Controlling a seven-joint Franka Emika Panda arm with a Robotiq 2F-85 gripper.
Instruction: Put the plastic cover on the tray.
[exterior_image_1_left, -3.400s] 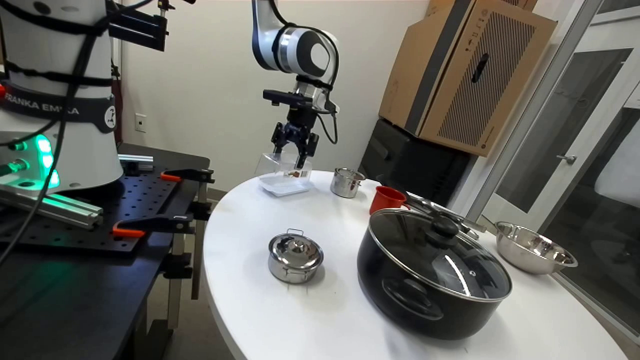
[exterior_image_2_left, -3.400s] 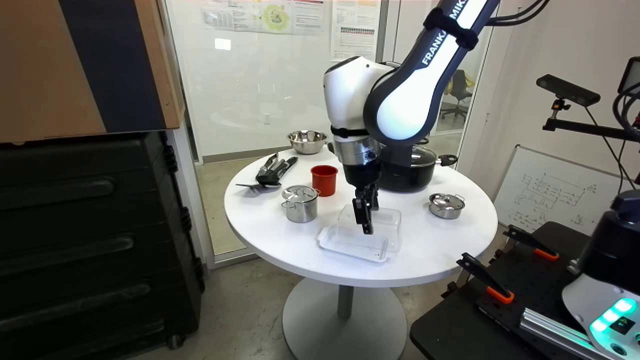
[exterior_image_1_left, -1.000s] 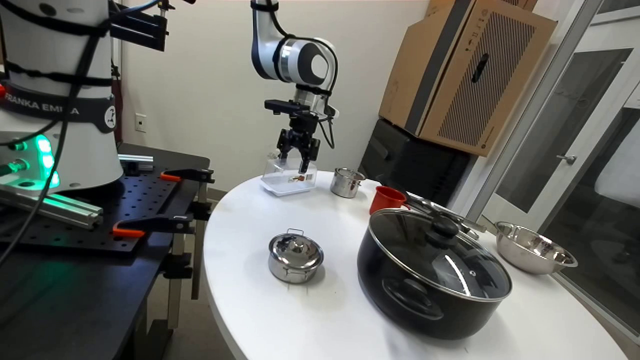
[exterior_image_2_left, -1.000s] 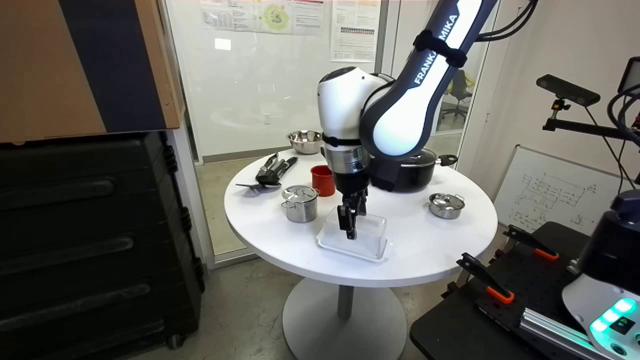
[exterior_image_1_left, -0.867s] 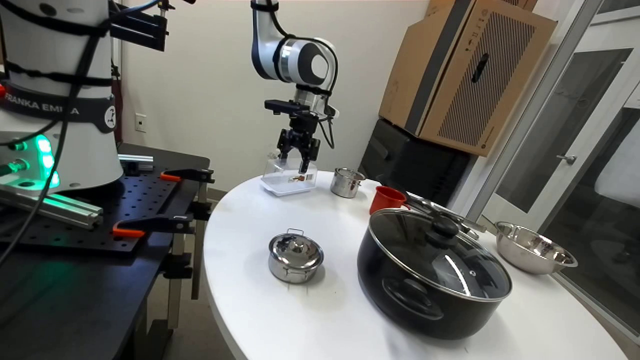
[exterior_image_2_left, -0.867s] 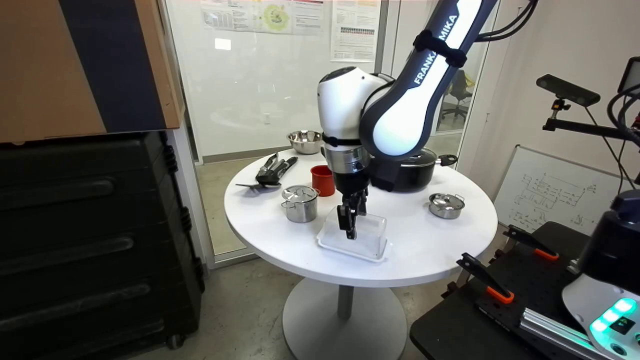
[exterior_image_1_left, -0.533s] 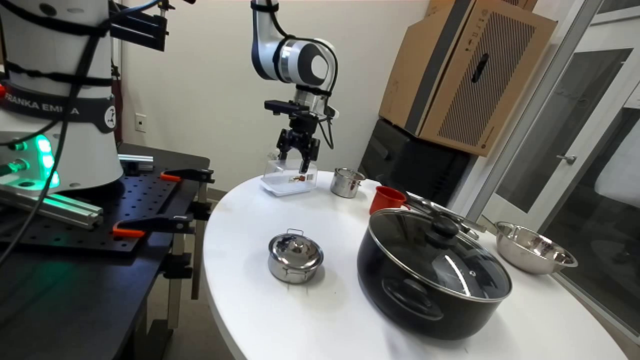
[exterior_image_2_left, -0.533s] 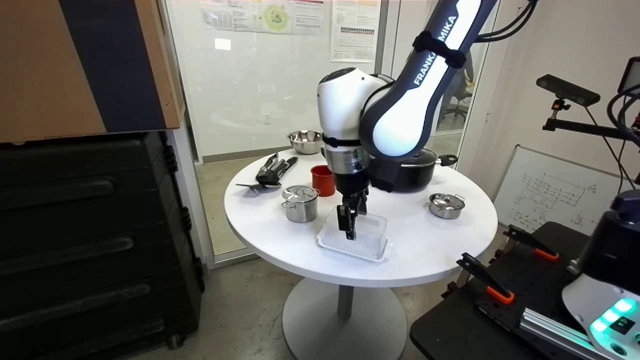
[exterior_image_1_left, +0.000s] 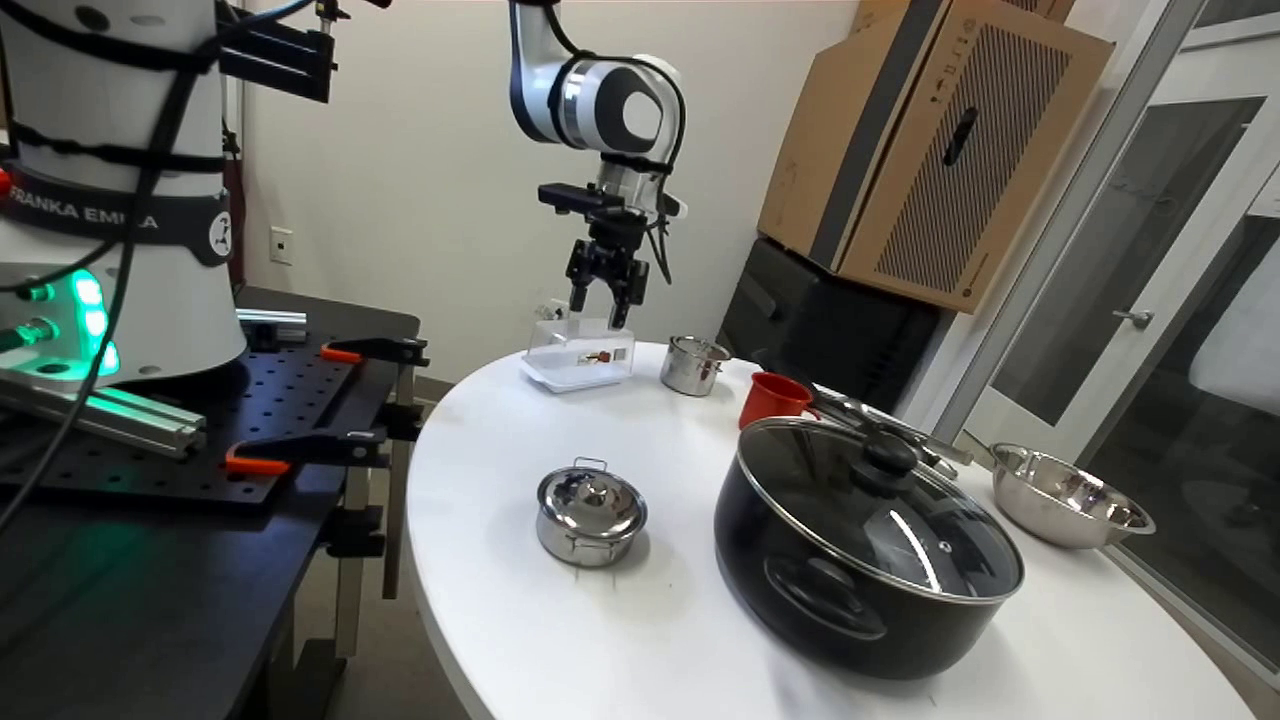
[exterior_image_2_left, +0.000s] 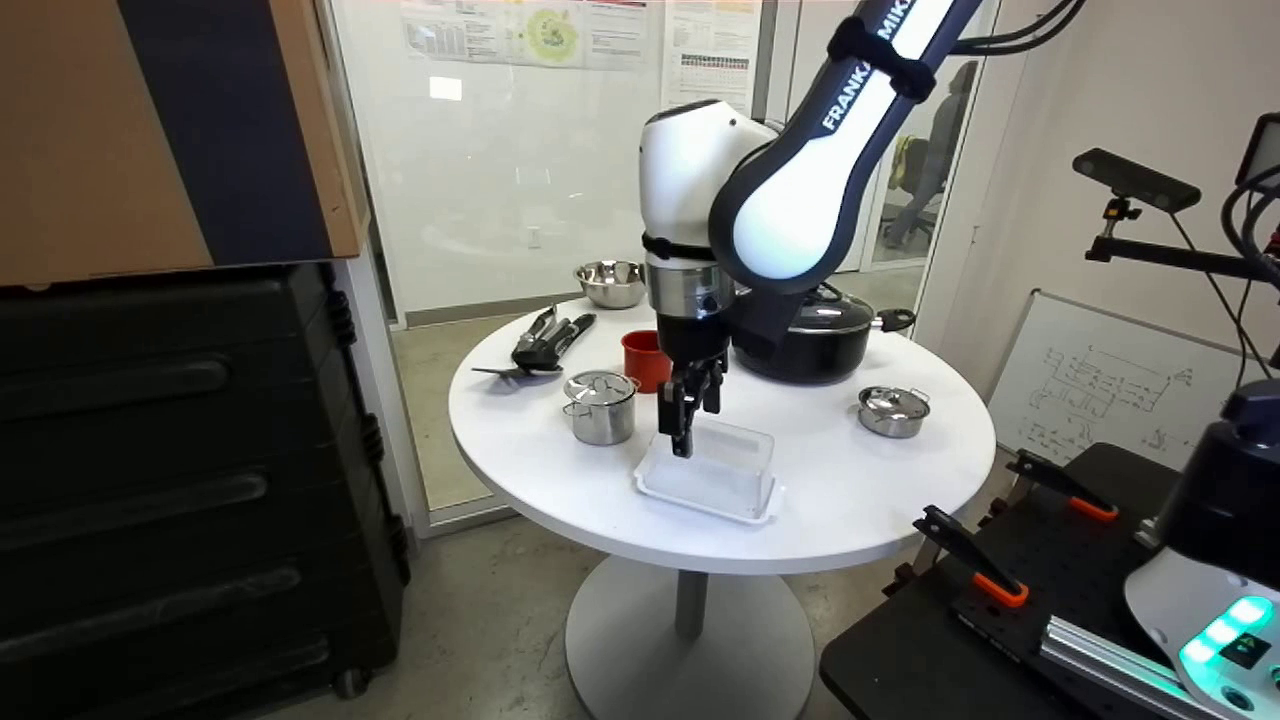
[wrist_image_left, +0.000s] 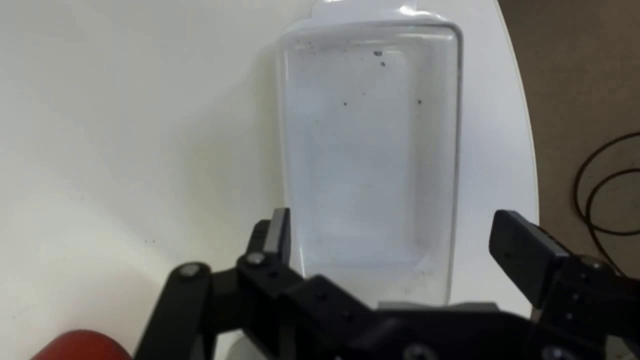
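The clear plastic cover sits on the white tray, below the middle of an exterior view. The black gripper is spread wide across the bottom of the wrist view. In both exterior views it overlaps the cover's top, but I cannot tell if they touch. A big black pot fills the lower right of an exterior view, with a red mug just above it.
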